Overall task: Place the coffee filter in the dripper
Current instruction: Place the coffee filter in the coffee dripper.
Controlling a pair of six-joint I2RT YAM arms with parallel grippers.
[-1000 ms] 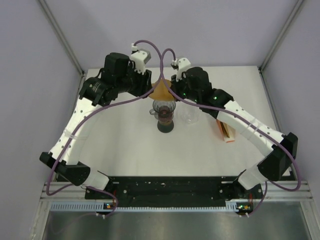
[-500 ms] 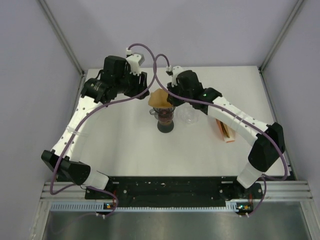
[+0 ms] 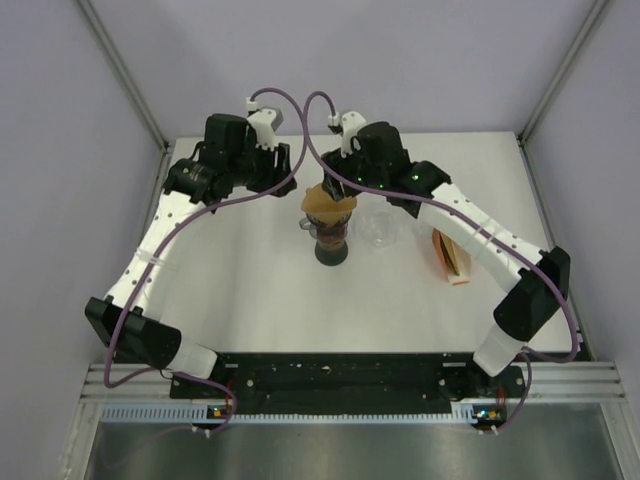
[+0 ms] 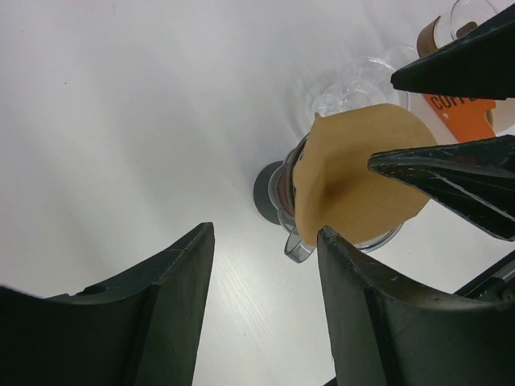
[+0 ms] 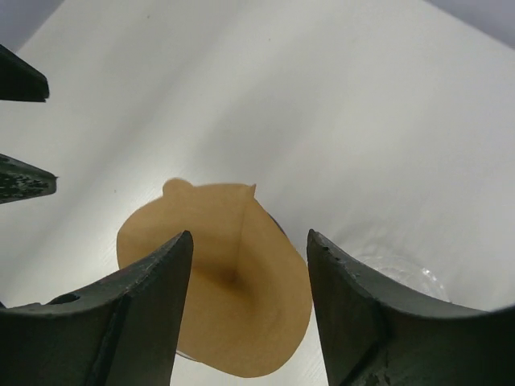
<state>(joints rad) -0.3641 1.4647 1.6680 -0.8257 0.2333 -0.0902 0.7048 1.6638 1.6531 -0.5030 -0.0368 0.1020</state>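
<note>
The brown paper coffee filter (image 3: 327, 203) sits opened as a cone in the top of the glass dripper (image 3: 330, 232), which stands on a dark round base. In the right wrist view the filter (image 5: 241, 269) lies just below my right gripper (image 5: 250, 236), whose jaws stand open with nothing between them. My left gripper (image 4: 265, 233) is open too, off to the left of the filter (image 4: 350, 177) and apart from it. The dripper's handle (image 4: 296, 246) pokes out under the paper. From above, the left gripper (image 3: 289, 182) is left of the filter and the right gripper (image 3: 340, 186) is over it.
A clear glass cup (image 3: 381, 231) stands just right of the dripper. An orange filter packet (image 3: 450, 262) lies further right, the packet (image 4: 459, 112) also showing in the left wrist view. The table's back edge runs close behind both wrists.
My right gripper has opened and let go of the filter, which now rests in the dripper. The left gripper has drawn back to the left.
</note>
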